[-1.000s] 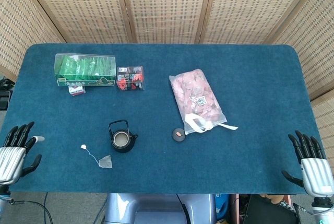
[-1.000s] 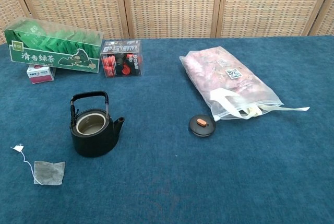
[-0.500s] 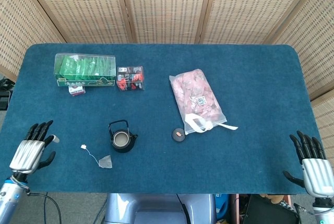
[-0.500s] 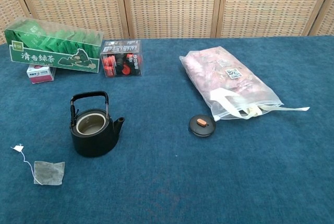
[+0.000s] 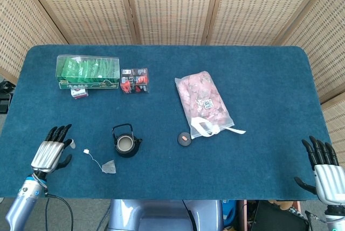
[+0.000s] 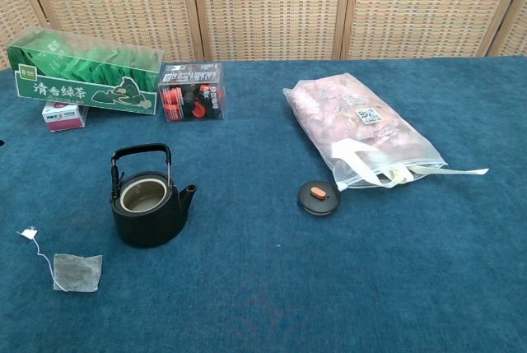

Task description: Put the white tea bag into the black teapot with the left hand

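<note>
Lying flat beside the open teapot (image 5: 126,144), the tea bag (image 5: 109,167) is untouched; left hand (image 5: 49,150) and right hand (image 5: 323,169) spread, grasping nothing.

White tea bag (image 6: 78,272) flat on cloth, just beside lidless black teapot (image 6: 148,203).

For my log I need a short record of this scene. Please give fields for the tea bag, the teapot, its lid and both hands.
tea bag: white tea bag flat on the cloth, string attached, untouched
teapot: black teapot upright, open, handle up
lid: lid on the cloth, apart from the teapot
left hand: left hand open, left of the tea bag
right hand: right hand open, at the table edge
</note>
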You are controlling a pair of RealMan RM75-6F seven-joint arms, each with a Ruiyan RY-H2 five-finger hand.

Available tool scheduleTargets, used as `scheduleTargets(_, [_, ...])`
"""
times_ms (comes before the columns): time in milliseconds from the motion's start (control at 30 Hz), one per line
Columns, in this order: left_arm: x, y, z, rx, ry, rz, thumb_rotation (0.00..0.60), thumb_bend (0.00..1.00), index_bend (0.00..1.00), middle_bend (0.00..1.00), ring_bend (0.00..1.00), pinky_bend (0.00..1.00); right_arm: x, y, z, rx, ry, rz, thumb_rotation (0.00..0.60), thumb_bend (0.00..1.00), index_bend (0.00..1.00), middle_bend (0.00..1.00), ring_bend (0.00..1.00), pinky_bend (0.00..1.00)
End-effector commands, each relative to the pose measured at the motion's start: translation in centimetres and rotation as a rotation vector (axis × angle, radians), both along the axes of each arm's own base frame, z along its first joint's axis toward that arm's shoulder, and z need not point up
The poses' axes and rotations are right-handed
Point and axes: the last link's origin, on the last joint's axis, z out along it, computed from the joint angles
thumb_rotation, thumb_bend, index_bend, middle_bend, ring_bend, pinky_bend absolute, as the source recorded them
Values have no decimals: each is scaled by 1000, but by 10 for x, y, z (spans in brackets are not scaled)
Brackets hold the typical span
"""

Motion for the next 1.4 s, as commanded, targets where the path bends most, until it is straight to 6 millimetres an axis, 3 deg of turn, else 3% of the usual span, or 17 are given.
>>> scheduleTargets(33, [0,3,-8,-6,7,2,600,412,446,0,0,0,-1,0,1,-2,0,-4,600,140,29,61,0,0])
scheduleTargets(533, [1,9,-39,-30,-6,3,600,411,468,0,0,0,-3,4,3,-10,3,-13,600,140,28,61,0,0])
scheduleTargets(1400, [2,16,-53,-39,-29,17,600,411,514,0,0,0,-6,7,5,-19,2,-30,600,139,29,61,0,0])
